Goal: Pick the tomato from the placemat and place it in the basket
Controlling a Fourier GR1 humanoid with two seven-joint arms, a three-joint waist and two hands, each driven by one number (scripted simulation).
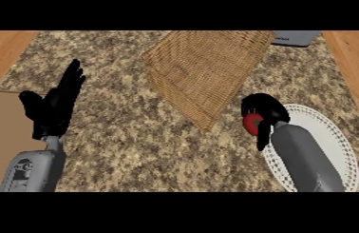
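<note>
My right hand [265,112] is curled round a red tomato [251,123], of which only a small red patch shows under the fingers. The hand is at the left edge of the white lace placemat [326,132], which lies at the lower right of the counter. A woven wicker basket [203,68] sits beyond it, towards the middle top of the view, its near corner just left of the hand. At the left edge, my left hand [54,103] rests open with fingers pointing up.
The counter top [126,132] is speckled granite with wooden edges at both upper corners. A grey flat object [296,38] lies at the top right behind the basket. A brown board [14,127] shows at the left edge.
</note>
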